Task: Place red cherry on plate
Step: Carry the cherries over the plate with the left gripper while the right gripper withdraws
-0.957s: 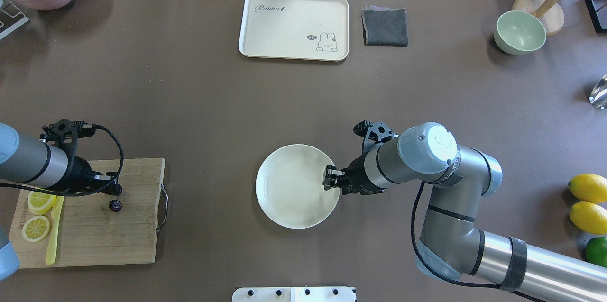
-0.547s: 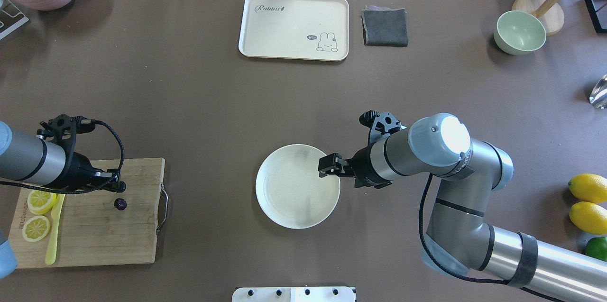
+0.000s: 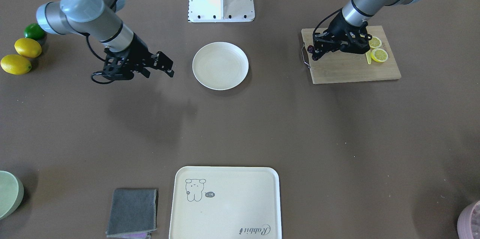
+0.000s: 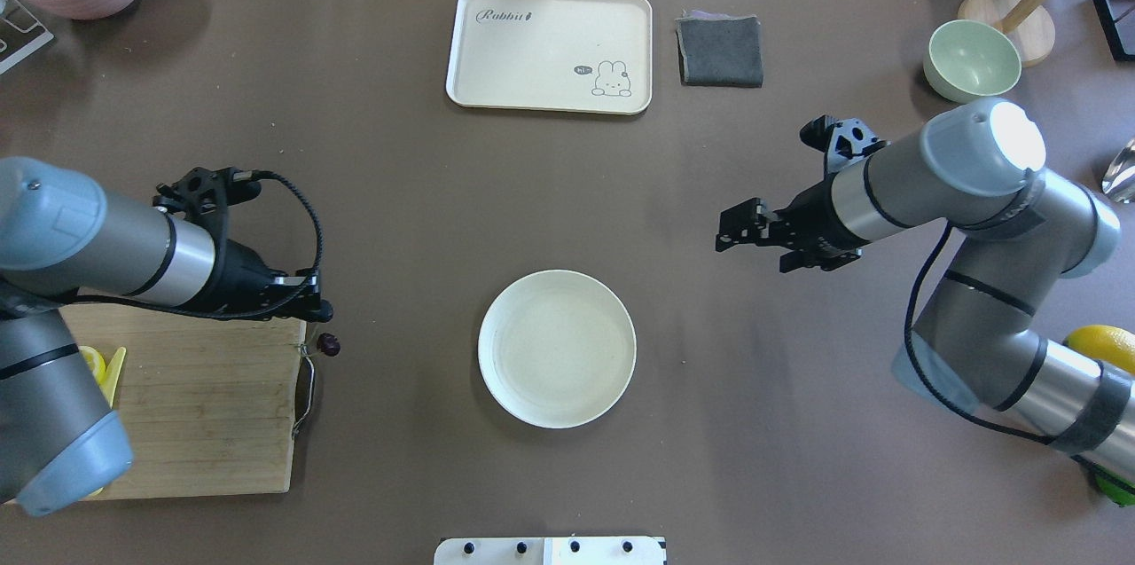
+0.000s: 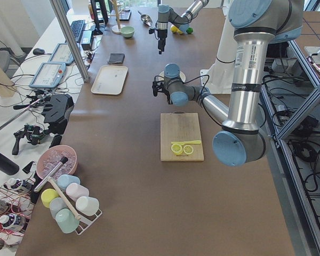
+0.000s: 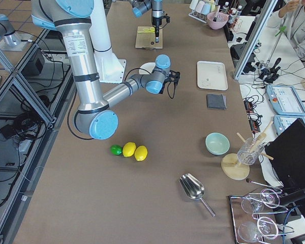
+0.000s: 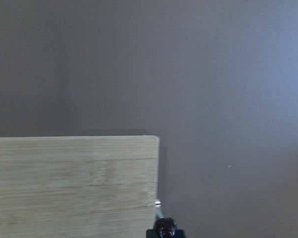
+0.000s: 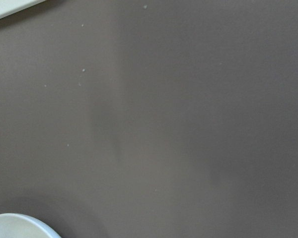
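The red cherry (image 4: 329, 344) is a tiny dark fruit hanging just under my left gripper (image 4: 319, 313), which is shut on its stem. It hangs over the right edge of the wooden cutting board (image 4: 195, 405), beside the metal handle. The left wrist view catches the cherry (image 7: 165, 227) at its bottom edge, past the board's corner (image 7: 74, 183). The round cream plate (image 4: 557, 349) lies bare at the table's middle, well to the right of the cherry. My right gripper (image 4: 729, 231) stands open and holds nothing, raised up and to the right of the plate (image 3: 220, 65).
Lemon slices (image 3: 377, 49) and a yellow knife (image 3: 368, 58) lie on the board. A cream tray (image 4: 550, 49), grey cloth (image 4: 720, 51) and green bowl (image 4: 971, 61) sit at the far side. Whole lemons (image 3: 20, 55) lie by the right arm.
My left gripper has carried the cherry rightward from the middle of the board to its right edge. My right gripper has drawn back from the plate's rim, up and to the right.
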You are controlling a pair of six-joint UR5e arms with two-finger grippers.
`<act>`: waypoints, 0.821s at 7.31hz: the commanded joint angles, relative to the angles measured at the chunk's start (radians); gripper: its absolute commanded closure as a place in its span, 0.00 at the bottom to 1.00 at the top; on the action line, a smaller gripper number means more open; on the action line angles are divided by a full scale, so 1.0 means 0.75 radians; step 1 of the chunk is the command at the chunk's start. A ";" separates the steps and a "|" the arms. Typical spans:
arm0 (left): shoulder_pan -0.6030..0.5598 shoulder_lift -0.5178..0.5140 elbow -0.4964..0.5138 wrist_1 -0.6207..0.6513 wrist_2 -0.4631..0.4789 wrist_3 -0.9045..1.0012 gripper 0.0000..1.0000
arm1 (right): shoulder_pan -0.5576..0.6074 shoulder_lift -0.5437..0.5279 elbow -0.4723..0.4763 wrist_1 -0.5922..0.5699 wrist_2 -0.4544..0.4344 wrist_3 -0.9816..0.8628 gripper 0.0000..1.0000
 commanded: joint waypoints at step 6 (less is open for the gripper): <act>0.335 -0.574 0.317 0.238 0.361 -0.287 0.84 | 0.366 -0.351 -0.020 0.000 0.160 -0.635 0.01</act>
